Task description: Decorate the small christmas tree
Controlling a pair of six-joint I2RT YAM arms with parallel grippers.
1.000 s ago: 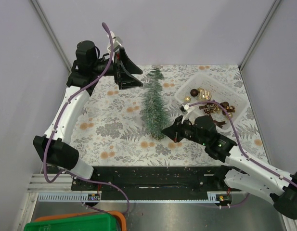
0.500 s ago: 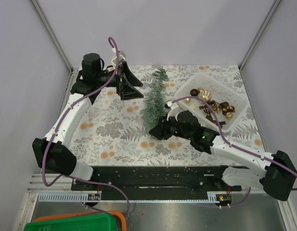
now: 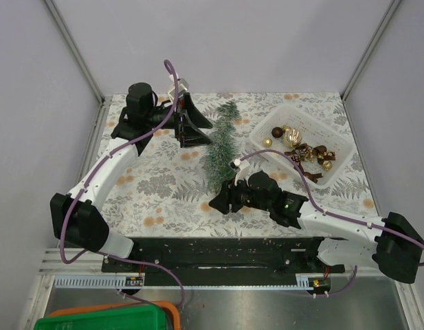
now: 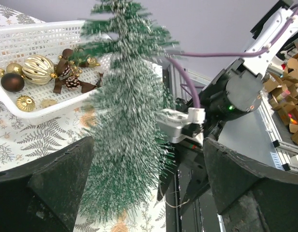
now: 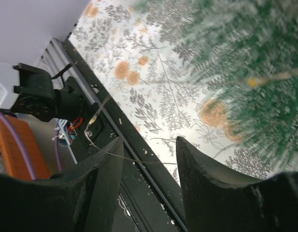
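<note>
The small christmas tree [image 3: 221, 146] stands on the fern-print cloth, its frosted green bristles blurred in the left wrist view [image 4: 127, 140]; its base is hidden. My left gripper [image 3: 205, 132] is open wide just left of the tree's upper half, which shows between its fingers [image 4: 47, 188] without touching them. My right gripper [image 3: 220, 204] sits low at the tree's foot, near the table's front edge, jaws apart. A thin wire [image 5: 134, 158] drapes across the gap between its fingers [image 5: 206, 183], and also shows in the left wrist view [image 4: 175, 206].
A white mesh basket [image 3: 333, 138] at the back right holds gold and brown baubles [image 3: 292, 136] and small pinecones. A black rail [image 3: 225, 251] runs along the near edge. A green and orange bin [image 3: 105, 318] sits below the table's left corner.
My right gripper swung left from beside the tree's base to its front and opened its jaws. My left gripper moved right, closer to the tree.
</note>
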